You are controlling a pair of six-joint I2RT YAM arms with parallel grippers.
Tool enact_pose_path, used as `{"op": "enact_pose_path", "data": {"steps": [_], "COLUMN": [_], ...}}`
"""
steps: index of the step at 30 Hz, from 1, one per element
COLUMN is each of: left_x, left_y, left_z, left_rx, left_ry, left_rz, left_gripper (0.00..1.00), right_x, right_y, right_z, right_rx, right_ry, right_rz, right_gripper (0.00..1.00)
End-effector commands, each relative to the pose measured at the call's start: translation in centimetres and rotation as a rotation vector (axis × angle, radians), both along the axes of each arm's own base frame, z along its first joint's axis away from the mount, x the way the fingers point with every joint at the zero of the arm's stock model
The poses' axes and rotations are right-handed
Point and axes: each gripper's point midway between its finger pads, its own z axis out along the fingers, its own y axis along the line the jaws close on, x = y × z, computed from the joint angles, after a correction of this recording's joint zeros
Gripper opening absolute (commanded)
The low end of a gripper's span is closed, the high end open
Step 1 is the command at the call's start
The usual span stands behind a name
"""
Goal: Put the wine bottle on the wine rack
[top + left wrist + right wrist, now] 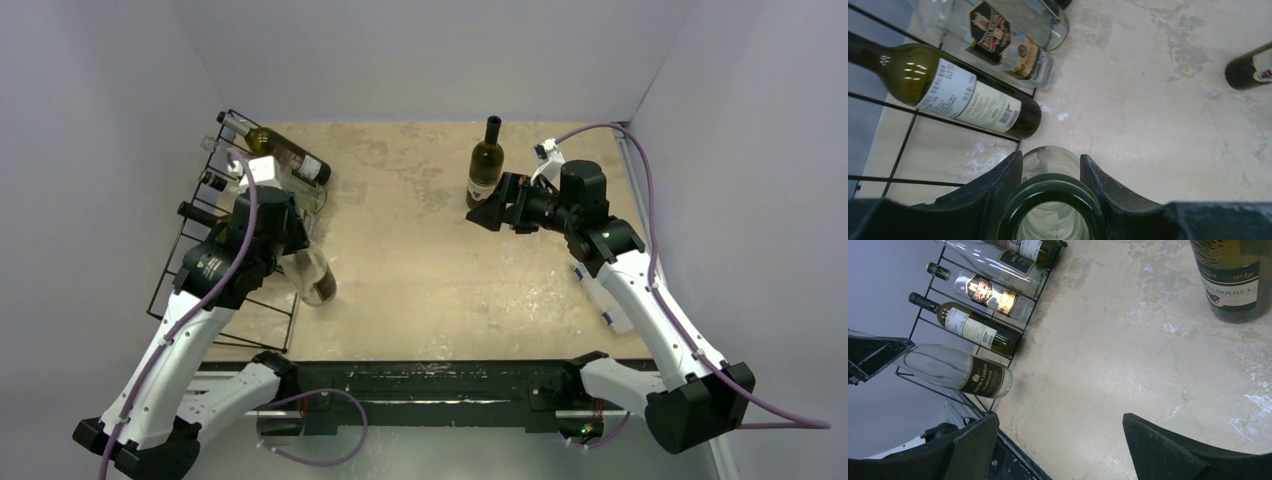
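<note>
So, the left tool (pixel 1050 157) is pinching the wine bottle (pixel 1050 210) right up by its mouth. In the left wrist view the two black fingers (pixel 998 190) sit either side of the glass, with the dark green rim of the opening right under the camera. It's a clear bottle with a dark label near the base. From the right wrist view it lies nearly flat across the near end of the wine rack (pixel 923 320), base poking out past the wire edge over the surface (pixel 420 270). I honestly can't tell if it's resting on the rods or just hanging a touch above them. From the top camera the left tool (pixel 288 245) is over the rack's near right side and the wine bottle (pixel 315 280) angles out toward the middle.

Next slot back there's an olive bottle (pixel 963 95) with a white label lying on the rack. Behind that is a clear bottle (pixel 1008 45) with a dark crest label, plus more bottles further back that I can't make out well.

The right tool (pixel 1058 417) is spread wide with nothing between its fingers. It sits high over the surface on the far right side, just beside a dark green bottle (pixel 486 160) that's standing upright, well apart from the rack.
</note>
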Motion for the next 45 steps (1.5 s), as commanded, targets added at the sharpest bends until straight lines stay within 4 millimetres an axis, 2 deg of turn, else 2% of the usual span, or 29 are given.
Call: {"op": "enact_pose_path", "data": {"steps": [1,11,20,32,45], "left_x": [0.6,0.6,0.7,2.0,0.8], "left_y": [3.6,8.4,11.6,13.6,16.7], "left_z": [5.2,3.5,1.8,-1.0,-3.4], "left_rx": [-0.068,-0.124,-0.163,-0.249,-0.244], "left_ry": [-0.144,-0.081,-0.069,-0.023,-0.015], "left_rz": [0.177,0.396,0.563,0.684,0.854], "left_gripper": [0.0,0.0,0.0,0.0,0.0], "right_x": [0.1,0.2,0.3,0.6,0.8], "right_y": [0.3,0.3,0.3,0.6,0.8], "right_z": [0.4,0.0,-0.3,-1.0,-1.4], "right_rx": [0.004,-0.003,-0.008,-0.023,-0.039], "right_ry": [-0.037,-0.029,-0.024,-0.01,-0.003], "right_rz": [0.032,0.026,0.027,0.033,0.036], "right_gripper": [0.98,0.98,0.98,0.98,0.98]}}
